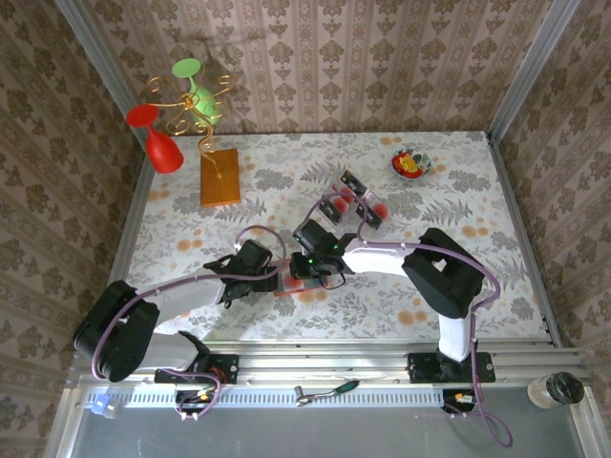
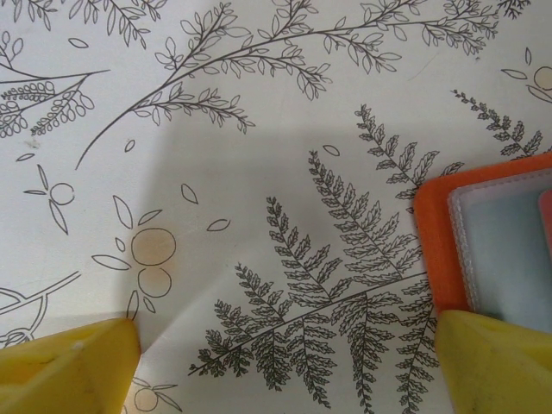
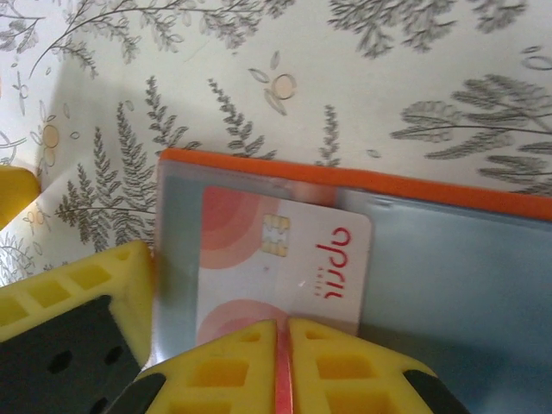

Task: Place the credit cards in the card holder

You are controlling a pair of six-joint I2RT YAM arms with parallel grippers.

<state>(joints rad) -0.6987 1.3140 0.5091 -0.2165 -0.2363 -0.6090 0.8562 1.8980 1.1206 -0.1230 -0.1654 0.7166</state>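
Right fingers (image 3: 345,375) are seen nearly closed, with no card held between them. Just beneath them the card holder (image 3: 448,250) is laid open on the table (image 3: 388,69), grey-blue inside up, with a white-and-pink chip card (image 3: 293,250) lying flat on it near one end. Left fingers (image 2: 69,366) are spread wide, nothing held; one is placed at the holder's orange corner, contact not determinable. More credit cards (image 1: 348,202) are grouped farther back on the table, well apart.
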